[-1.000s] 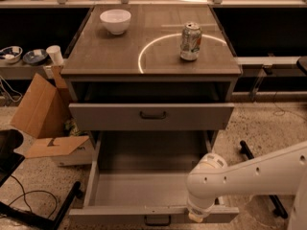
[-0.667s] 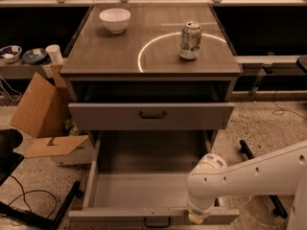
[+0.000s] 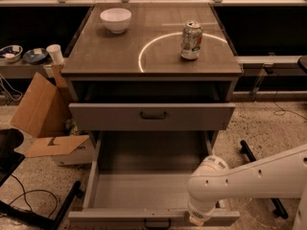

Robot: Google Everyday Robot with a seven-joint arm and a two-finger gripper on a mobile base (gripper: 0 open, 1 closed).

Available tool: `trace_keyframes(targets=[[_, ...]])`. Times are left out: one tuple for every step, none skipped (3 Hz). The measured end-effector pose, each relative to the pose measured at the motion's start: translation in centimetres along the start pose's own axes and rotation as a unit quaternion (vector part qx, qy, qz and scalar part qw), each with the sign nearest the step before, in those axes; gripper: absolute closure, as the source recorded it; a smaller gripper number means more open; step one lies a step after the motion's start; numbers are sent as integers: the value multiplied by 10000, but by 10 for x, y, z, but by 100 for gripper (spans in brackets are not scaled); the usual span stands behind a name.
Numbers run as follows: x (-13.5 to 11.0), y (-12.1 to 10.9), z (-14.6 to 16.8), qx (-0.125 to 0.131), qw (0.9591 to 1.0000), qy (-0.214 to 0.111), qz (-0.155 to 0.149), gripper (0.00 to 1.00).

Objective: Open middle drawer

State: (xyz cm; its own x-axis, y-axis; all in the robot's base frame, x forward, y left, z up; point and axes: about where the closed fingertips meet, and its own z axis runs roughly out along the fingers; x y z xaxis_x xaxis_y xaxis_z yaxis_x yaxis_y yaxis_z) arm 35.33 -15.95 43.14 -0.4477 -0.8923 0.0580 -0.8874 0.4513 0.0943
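Since nothing has shifted over the last second, the low grey metal middle drawer [image 3: 144,190] stands pulled far out, with the white arm's gripper [image 3: 197,218] at its front rim, clamped or spread I cannot tell, so opening looks finished.

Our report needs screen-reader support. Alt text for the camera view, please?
The middle drawer stands pulled far out, the robot's hand at the right of its front edge. Above, a white bowl and a soda can sit on the cabinet top.
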Motion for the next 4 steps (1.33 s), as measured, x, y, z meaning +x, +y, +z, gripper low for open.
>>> trace_keyframes(targets=[[0, 0, 0, 0, 10000, 0, 0, 63], [0, 0, 0, 0, 10000, 0, 0, 39], [0, 0, 0, 0, 10000, 0, 0, 15], [-18, 0, 0, -60, 9994, 201, -292, 0]])
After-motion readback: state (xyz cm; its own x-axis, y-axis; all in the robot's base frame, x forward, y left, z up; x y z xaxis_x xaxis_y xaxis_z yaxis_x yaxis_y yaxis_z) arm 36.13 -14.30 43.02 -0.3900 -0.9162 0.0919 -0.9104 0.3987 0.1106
